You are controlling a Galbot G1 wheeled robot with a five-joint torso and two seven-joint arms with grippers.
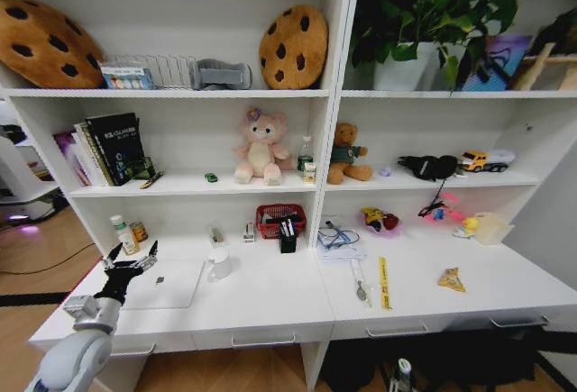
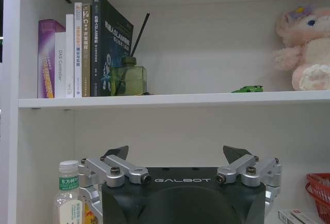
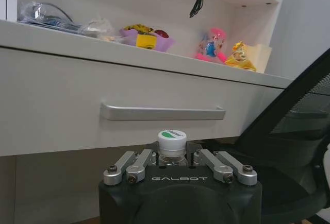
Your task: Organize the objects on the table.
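One splayed left gripper (image 1: 129,259) beside laptop (image 1: 167,284)

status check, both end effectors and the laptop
Left end effector open, above laptop on table. Right end effector shut on bottle, below drawer handle.

Black GALBOT-marked tool (image 2: 175,158), silver linkages

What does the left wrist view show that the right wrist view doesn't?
Left wrist alone: the left claw open below a shelf holding upright books, a green glass bottle, the tiny green toy car and a pink plush toy.
Right wrist alone: the right claw shut on a white-capped bottle, facing a drawer handle of the table.
Both share white furniture.
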